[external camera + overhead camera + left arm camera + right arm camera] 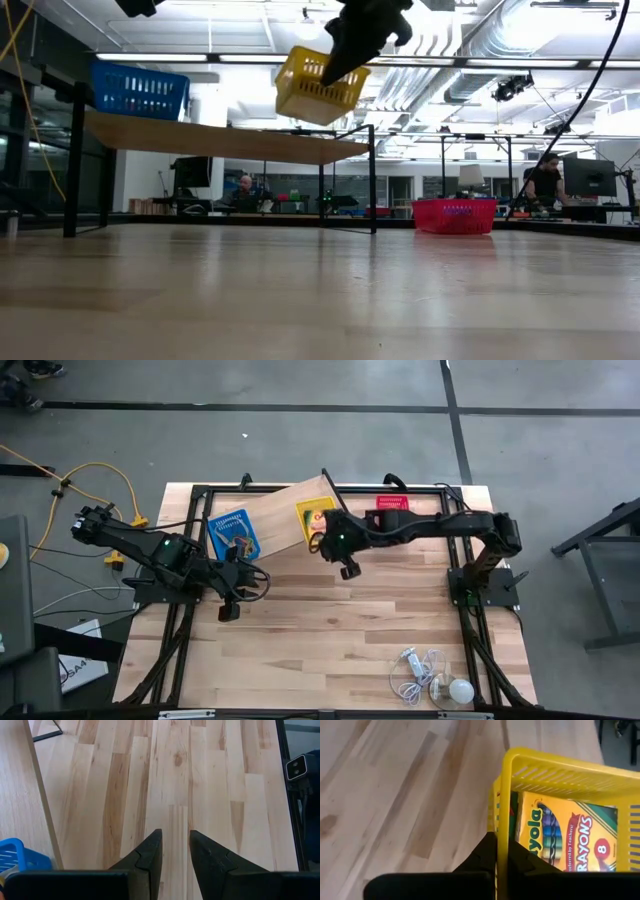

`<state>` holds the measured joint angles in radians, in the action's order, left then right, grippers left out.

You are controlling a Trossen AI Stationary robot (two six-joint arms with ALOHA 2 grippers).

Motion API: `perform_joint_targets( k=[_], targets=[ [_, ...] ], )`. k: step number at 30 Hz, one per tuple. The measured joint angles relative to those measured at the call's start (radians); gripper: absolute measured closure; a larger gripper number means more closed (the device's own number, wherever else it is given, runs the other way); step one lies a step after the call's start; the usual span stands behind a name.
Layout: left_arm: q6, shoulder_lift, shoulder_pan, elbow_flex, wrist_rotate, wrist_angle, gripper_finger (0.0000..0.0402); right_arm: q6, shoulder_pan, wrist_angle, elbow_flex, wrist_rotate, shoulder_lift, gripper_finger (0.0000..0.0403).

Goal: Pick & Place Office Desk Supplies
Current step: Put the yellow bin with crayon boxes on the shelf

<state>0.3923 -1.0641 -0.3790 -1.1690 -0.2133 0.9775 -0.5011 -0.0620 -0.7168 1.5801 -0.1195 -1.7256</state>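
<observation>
Above the worktop, the right gripper's (501, 851) jaws pinched the yellow basket's (560, 775) rim; the left gripper's (175, 845) jaws stood slightly apart, empty.

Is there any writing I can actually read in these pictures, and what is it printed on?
"yola" (start cut off by the gripper's finger): on the crayon box lying in the yellow basket, right wrist view.
"RAYONS" (first letter hidden): same box.
"8": same box.
A small script line along the box's edge: "referred by Teachers".
A paper left of the table in the high view: print too small to read.
</observation>
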Motion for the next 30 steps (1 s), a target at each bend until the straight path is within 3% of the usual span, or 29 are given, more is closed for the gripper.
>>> perform_joint_targets(
  k=[17, 30],
  targets=[
    [0.0, 0.0, 0.0, 0.0, 0.0, 0.0, 0.0308, -0.103, -0.121, -0.088, 0.124, 0.067, -0.027, 0.04],
    [0.0, 0.0, 0.0, 0.0, 0.0, 0.0, 0.0308, -0.155, -0.125, -0.286, 0.544, 0.126, -0.316, 0.0399]
  ],
)
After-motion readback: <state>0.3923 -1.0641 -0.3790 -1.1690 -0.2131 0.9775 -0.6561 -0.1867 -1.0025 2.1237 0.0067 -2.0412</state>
